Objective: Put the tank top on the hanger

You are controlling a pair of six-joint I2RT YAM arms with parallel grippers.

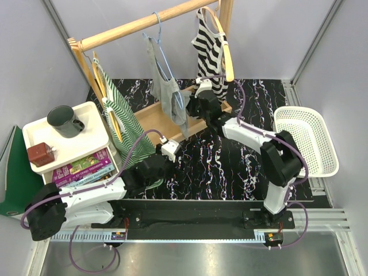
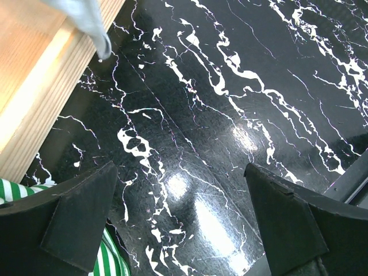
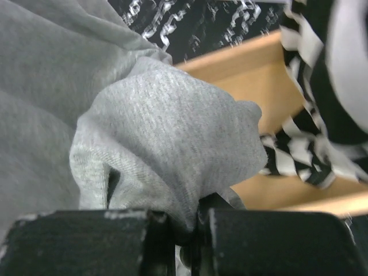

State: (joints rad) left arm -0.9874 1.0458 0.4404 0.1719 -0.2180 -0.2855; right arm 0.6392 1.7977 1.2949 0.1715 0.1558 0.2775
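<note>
Right fingers (image 3: 161, 227) pinched shut on bunched tank top (image 3: 172, 132), probably its upper part. Top hangs from hanger (image 1: 157, 23) on wooden rail (image 1: 126, 27). Left fingers (image 2: 80, 213) spread wide over bench (image 2: 230, 86).

Bright overhead light; glare on marble tabletop (image 2: 190, 190).

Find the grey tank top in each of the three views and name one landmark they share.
Top external: tank top hangs upper centre, from the blue hanger.
Left wrist: only its grey corner, top left.
Right wrist: tank top fills left and centre, pinched in the right pincer.
Shared landmark: the rack's wooden base.
</note>
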